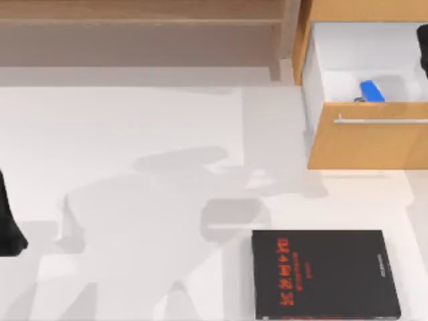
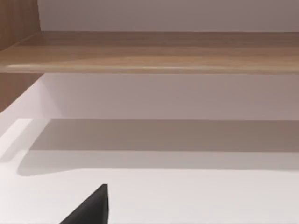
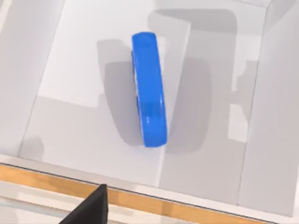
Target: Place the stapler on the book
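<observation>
Jaws: state cannot be told on either arm. The left arm (image 1: 9,224) is parked at the counter's left edge. The book (image 1: 326,274) lies flat on the counter (image 1: 134,134), lower right. The stapler (image 3: 149,88) rests in the open drawer (image 1: 368,140), upper right, ungrasped; pickup, transfer and placement all remain.
</observation>
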### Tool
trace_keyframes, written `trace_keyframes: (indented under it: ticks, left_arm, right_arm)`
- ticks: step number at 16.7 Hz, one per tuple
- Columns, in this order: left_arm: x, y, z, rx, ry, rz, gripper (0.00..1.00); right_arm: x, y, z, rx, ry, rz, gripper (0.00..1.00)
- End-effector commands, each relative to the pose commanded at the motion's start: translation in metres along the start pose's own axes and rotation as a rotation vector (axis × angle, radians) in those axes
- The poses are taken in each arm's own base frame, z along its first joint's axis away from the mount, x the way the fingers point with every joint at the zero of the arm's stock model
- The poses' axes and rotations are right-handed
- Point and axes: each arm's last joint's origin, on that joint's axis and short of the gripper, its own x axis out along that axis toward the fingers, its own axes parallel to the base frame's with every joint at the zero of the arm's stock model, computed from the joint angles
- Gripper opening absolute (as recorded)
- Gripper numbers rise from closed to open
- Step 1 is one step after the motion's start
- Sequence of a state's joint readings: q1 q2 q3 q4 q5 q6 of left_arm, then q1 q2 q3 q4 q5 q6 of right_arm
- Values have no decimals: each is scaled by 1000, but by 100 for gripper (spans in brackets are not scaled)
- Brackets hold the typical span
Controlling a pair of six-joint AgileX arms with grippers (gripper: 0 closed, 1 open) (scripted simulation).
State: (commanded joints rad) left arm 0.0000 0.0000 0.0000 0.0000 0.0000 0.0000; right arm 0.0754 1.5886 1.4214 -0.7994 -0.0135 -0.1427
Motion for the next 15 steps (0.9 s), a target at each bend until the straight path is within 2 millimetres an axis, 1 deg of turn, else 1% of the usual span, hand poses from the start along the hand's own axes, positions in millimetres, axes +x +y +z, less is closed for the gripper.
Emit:
trace_keyframes:
  ticks: [4,8,10,12,13,15]
  left_arm:
    - [0,0,0,0,0,0,100]
    - [0,0,0,0,0,0,100]
    - [0,0,0,0,0,0,100]
    - [0,0,0,0,0,0,100]
    - [0,0,0,0,0,0,100]
    - [0,0,0,0,0,0,100]
  right_arm:
    - [47,2,29,-36,143,36,100]
    - [112,4,51,-66,295,74,100]
    - [142,7,54,-83,368,93,100]
    - [165,10,54,-94,429,106,100]
    - [174,11,53,-98,452,111,100]
    - [184,12,52,-106,477,119,100]
